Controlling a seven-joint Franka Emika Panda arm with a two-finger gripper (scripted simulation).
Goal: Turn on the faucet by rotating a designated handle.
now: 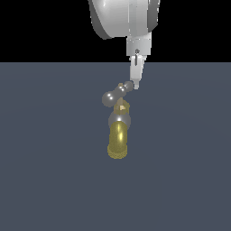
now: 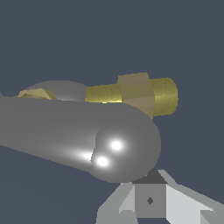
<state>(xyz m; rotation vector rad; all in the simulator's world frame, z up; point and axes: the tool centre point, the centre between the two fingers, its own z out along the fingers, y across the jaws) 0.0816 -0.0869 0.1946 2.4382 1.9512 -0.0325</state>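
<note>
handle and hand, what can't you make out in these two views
- Handle: the wrist view's edge cuts it off.
- Hand: open or shut unclear; the exterior view shows it edge-on, the wrist view only its base.
- Faucet: spout hidden in the wrist view behind the handle.

One small tap with a shiny golden-brass curved spout (image 1: 118, 140) is seen. One slim glossy grey metal crossbar handle (image 1: 116, 94) with two rounded ends is counted. One white robot gripper (image 1: 136, 85) is shown.
</note>
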